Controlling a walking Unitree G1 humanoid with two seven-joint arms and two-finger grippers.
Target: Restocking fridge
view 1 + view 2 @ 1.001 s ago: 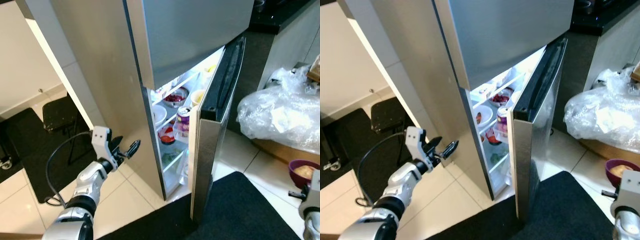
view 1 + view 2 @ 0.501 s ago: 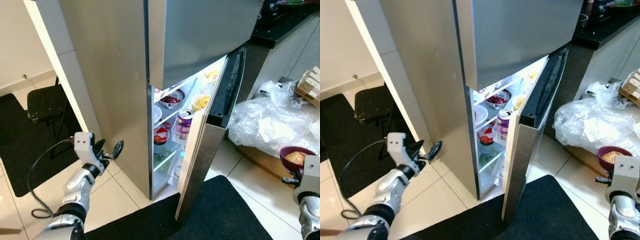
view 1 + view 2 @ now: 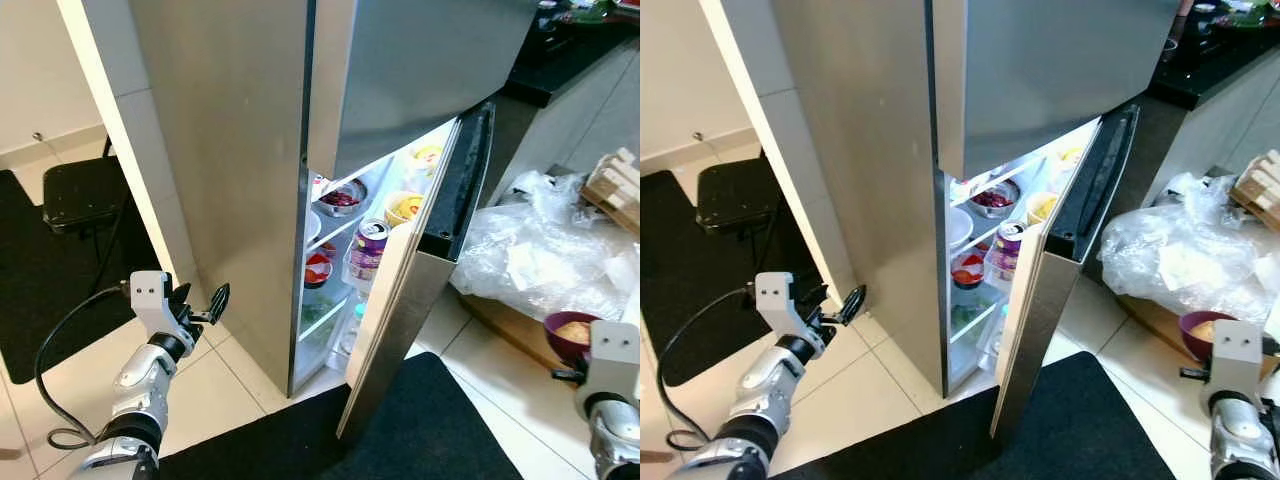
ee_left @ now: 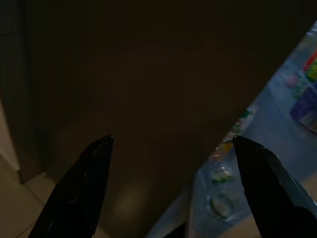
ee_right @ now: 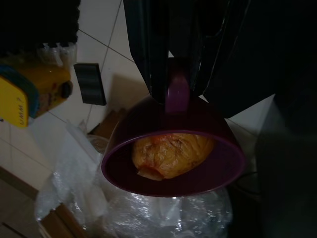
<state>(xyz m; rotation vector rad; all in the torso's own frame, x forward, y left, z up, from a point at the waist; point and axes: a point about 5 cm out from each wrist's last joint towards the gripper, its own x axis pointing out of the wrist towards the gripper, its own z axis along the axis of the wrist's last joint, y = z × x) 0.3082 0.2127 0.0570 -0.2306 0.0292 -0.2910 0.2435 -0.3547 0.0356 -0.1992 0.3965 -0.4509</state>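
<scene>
Purple bowl (image 5: 173, 163) of wrapped food (image 5: 171, 153) in right claw (image 5: 173, 74)

This is a home kitchen. A tall stainless-steel fridge (image 3: 300, 150) stands at 12 o'clock, its lower door (image 3: 400, 300) ajar on lit shelves holding bowls of food (image 3: 343, 197) and a drink can (image 3: 370, 243). Pale floor tiles (image 3: 230, 375) carry black mats (image 3: 330, 450). A dark countertop (image 3: 570, 45) runs at 2 o'clock, and a black chair (image 3: 80, 195) sits at 9 o'clock.
</scene>
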